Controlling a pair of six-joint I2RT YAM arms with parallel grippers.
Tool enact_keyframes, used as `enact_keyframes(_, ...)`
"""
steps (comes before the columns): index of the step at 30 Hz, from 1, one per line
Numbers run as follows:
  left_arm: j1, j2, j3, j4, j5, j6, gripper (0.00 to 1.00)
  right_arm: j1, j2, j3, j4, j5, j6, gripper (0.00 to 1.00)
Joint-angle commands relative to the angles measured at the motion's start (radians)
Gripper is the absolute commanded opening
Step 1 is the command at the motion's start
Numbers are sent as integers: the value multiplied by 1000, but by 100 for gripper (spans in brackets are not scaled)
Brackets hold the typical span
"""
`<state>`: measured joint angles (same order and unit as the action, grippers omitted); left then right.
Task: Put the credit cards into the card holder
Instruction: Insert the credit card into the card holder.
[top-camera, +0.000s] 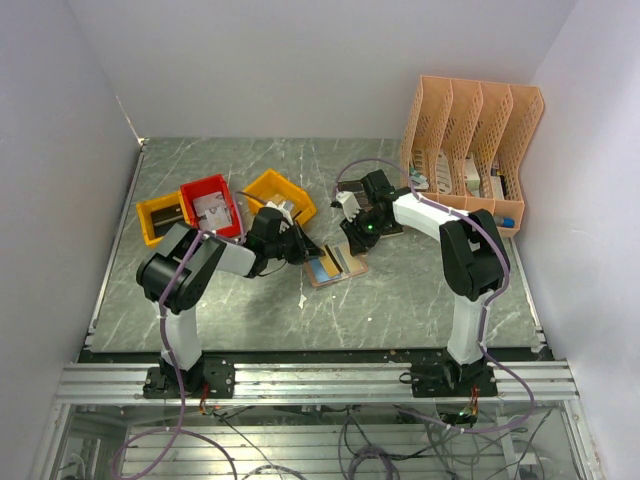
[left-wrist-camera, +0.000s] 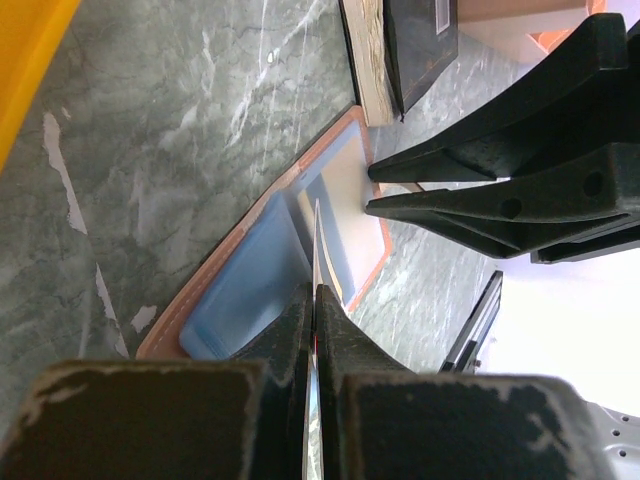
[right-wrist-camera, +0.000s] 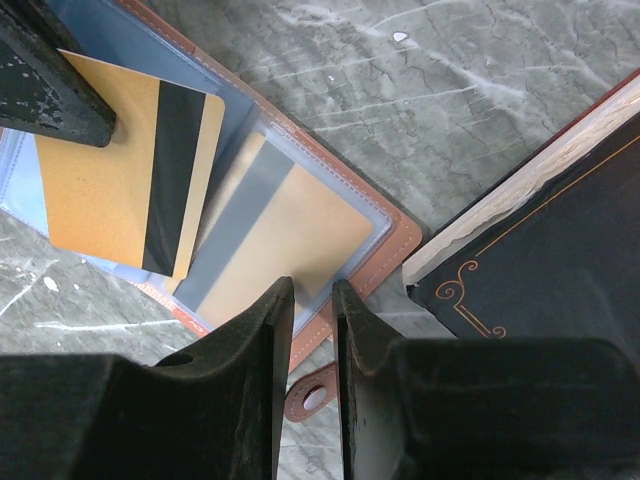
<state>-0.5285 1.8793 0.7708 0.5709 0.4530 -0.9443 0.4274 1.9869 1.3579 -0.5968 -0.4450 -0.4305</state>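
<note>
Counting three thin plastic cards: two orange-gold, one light blue. Pinching the first, an orange-gold card with a black stripe (right-wrist-camera: 110, 190), edge-on in the tightly clenched left gripper (left-wrist-camera: 316, 297), just above the opened tan-pink leather-like card holder (right-wrist-camera: 400, 245). Tucked under a glossy clear sleeve: the second gold card with a grey band (right-wrist-camera: 280, 235); in the neighbouring pocket, the light blue card (left-wrist-camera: 240, 295). Poised at the holder's stitched rim: right gripper (right-wrist-camera: 312, 295), fingers narrowly parted, contact impossible to tell. Lying flat on the grey-green marbled table (top-camera: 420, 290), between both arms. Just beside: one black book (right-wrist-camera: 540, 280) with gilt scrollwork. Farther off: a yellow plastic bin (top-camera: 160, 218), a red plastic bin (top-camera: 210, 203), a second yellow bin (top-camera: 283, 190), one peach-orange slotted rack (top-camera: 470, 140).
</note>
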Motion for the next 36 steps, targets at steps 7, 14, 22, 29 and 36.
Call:
enact_keyframes(7,-8,-75,45,-183,-74,107,7,5,24,23,-18,-15,-10,23)
enact_keyframes(14,-8,-23,28,-49,-20,34,7,5,23,23,-18,-14,-13,23)
enact_keyframes(22,-15,-5,27,-10,-3,-20,7,6,26,23,-21,-16,-13,23)
enact_keyframes(29,-31,-25,25,-89,-41,-7,7,5,23,24,-21,-17,-15,23)
enact_keyframes(36,-31,-50,-3,-119,-80,-28,7,5,17,23,-20,-19,-14,23)
